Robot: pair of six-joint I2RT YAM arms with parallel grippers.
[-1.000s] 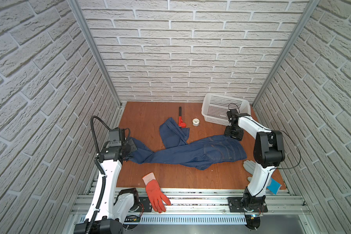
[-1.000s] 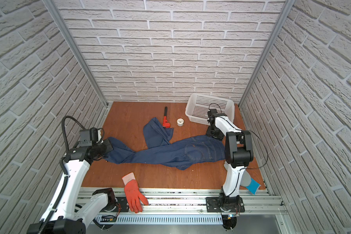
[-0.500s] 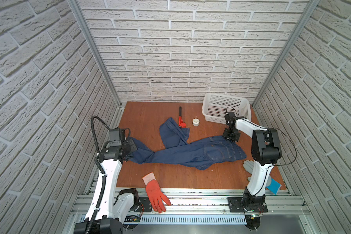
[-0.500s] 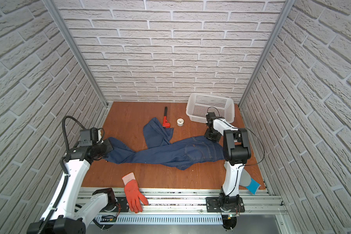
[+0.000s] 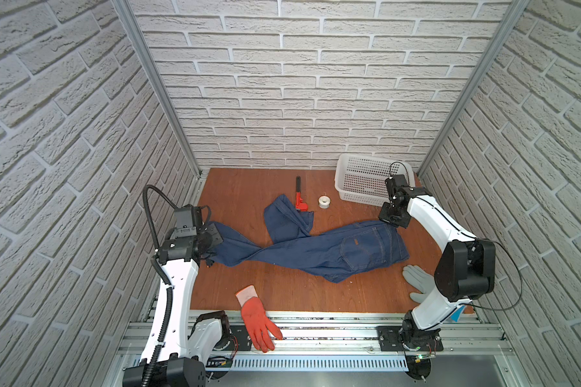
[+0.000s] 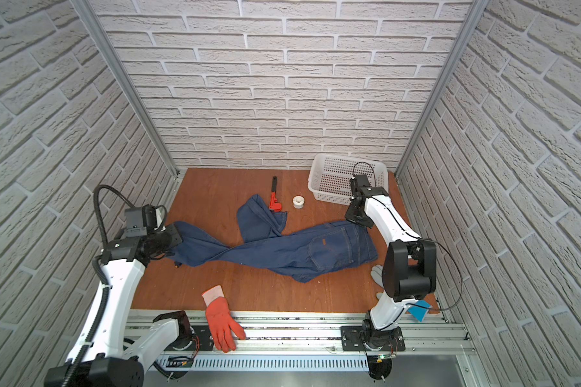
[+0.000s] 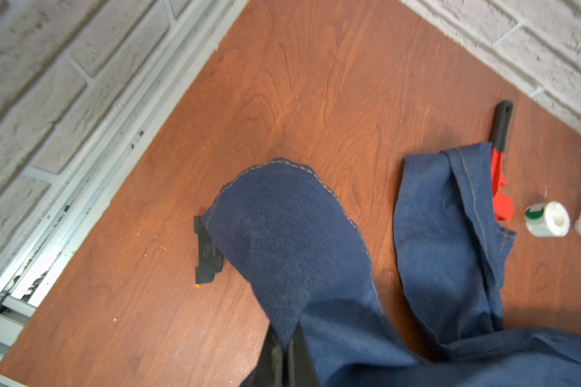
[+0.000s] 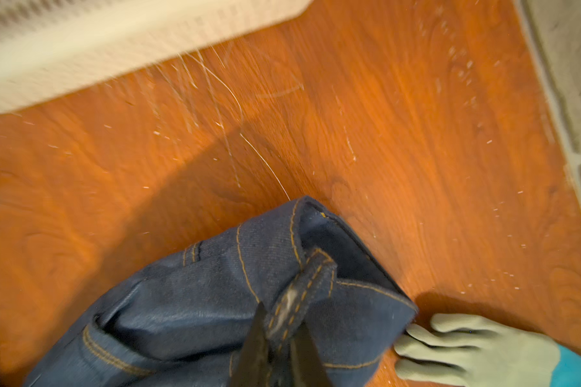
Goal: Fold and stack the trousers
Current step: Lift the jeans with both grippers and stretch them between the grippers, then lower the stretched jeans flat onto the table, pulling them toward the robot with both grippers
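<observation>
While your left gripper (image 5: 215, 236) pinches the trousers (image 5: 332, 248) by a hem at nine o'clock, your right gripper (image 5: 392, 221) nips their belt loop at three o'clock.

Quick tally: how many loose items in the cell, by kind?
Dark blue denim trousers: 1
Gloves: 2 (orange-red glove, grey glove)
Red pipe wrench: 1
White tape roll: 1
White plastic basket: 1
Small black plastic part: 1
Total: 7

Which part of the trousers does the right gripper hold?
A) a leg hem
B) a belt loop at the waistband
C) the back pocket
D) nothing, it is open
B: the right wrist view shows the right gripper shut on a belt loop of the trousers.
</observation>
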